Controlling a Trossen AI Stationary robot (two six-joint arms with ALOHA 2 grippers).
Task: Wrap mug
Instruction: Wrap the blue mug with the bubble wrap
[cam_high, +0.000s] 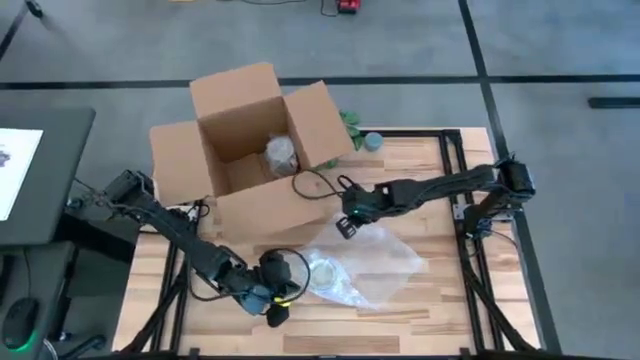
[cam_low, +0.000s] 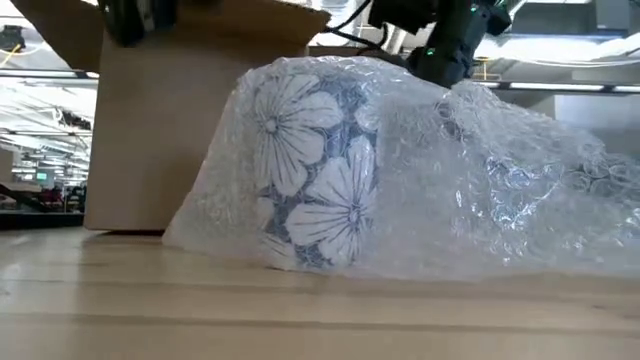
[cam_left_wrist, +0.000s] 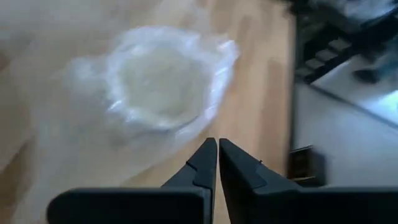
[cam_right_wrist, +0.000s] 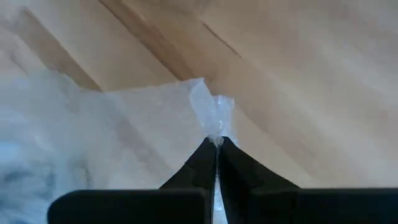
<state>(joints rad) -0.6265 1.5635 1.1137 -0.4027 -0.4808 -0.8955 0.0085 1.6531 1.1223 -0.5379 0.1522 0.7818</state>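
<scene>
A flower-printed mug (cam_low: 315, 190) stands upright, mouth up, under crinkly clear bubble wrap (cam_high: 372, 262) on the wooden worktop (cam_high: 430, 320). Right tool (cam_right_wrist: 217, 144) pinches the wrap's corner; left tool (cam_left_wrist: 217, 149) pressed together, empty.

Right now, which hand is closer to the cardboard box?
The right hand. It hangs just off the cardboard box, pinching the bubble wrap. The left hand, shut, sits by the covered mug, farther away.

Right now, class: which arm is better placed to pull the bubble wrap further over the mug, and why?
The right. The right gripper is already pinched on an edge of the bubble wrap. The left gripper is shut on nothing, beside the mug.
</scene>
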